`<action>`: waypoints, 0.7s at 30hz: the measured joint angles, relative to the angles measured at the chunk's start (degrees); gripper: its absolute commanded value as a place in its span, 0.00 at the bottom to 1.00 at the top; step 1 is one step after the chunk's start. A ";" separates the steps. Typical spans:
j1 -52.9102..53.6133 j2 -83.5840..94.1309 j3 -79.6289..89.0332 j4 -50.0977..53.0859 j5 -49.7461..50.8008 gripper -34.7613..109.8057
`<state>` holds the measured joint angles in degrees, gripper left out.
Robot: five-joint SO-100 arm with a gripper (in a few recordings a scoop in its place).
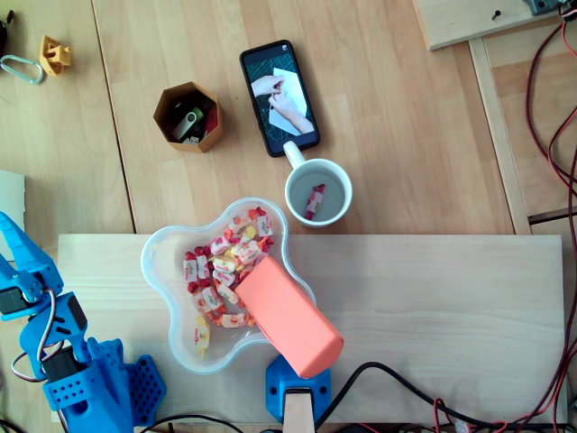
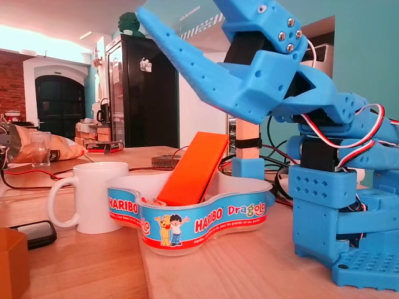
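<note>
A clear, wavy-rimmed bowl point(image 1: 162, 271) labelled Haribo point(image 2: 206, 219) holds several red, white and yellow wrapped candies point(image 1: 221, 262). My raised arm is blue; an orange slab point(image 1: 288, 317) slants down into the bowl. Its lower end is down among the candies at the bowl's right side. In the fixed view that tip point(image 2: 163, 198) dips behind the bowl's wall. The fingers are partly out of view, so I cannot tell whether they hold anything. A white mug point(image 1: 317, 192) just beyond the bowl contains one wrapped candy point(image 1: 315, 200).
A phone point(image 1: 279, 96) lies beyond the mug's handle. A hexagonal brown cup point(image 1: 188, 116) with a USB stick stands left of the phone. A yellow part point(image 1: 54, 54) and a carabiner point(image 1: 20, 68) lie far left. Cables point(image 1: 550, 135) run down the right side.
</note>
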<state>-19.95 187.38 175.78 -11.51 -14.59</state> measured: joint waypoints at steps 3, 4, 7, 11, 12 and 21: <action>0.00 0.00 0.09 0.09 0.00 0.39; 0.00 0.00 0.09 0.09 0.00 0.39; 0.00 0.00 0.35 0.09 -0.09 0.39; 0.00 0.00 0.44 0.09 -0.09 0.39; 0.00 0.00 0.44 0.09 -0.09 0.39; 0.00 0.00 2.29 0.09 -1.14 0.39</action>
<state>-19.95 187.38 178.07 -11.43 -15.73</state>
